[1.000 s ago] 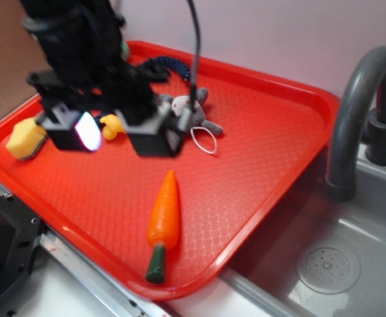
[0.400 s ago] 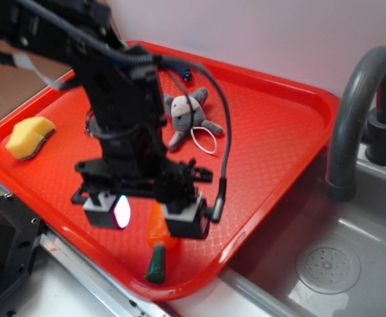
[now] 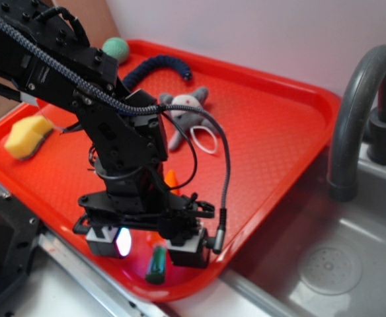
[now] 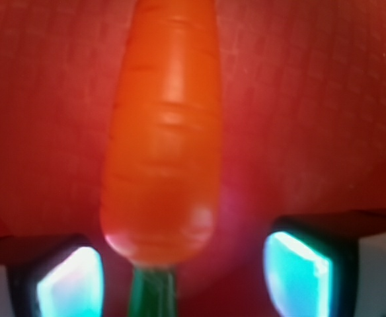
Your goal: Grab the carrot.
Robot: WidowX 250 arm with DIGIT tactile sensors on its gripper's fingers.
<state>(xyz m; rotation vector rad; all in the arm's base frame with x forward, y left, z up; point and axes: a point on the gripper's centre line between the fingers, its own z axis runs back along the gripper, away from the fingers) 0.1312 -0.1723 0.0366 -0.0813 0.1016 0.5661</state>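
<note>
A WidowX arm bends low over the near rim of a red tray [image 3: 292,132], its gripper [image 3: 150,246] spread wide with one finger on either side of the carrot [image 3: 157,263]. In the wrist view the carrot [image 4: 163,139] lies lengthwise on the tray's textured floor, its broad shoulder and dark green stem between the two lit fingertips [image 4: 295,274], with clear red tray showing on both sides of it; nothing is held, and neither finger appears to touch it.

In the exterior view the carrot sits close to the tray's front edge, leaving little margin between the fingers and the raised lip. Only its green stem and a sliver of orange farther up [image 3: 171,178] show; the arm's body covers the rest. The right half of the tray is open floor, running to the rim beside the grey sink basin [image 3: 325,264] and the curved faucet [image 3: 351,112].

Behind the arm lie a grey plush toy [image 3: 186,109], partly masked by the arm and its cable, a dark blue coiled piece [image 3: 156,65] and a green ball [image 3: 116,47] near the far rim. A yellow sponge wedge [image 3: 28,134] rests at the left edge, well apart from the carrot.
</note>
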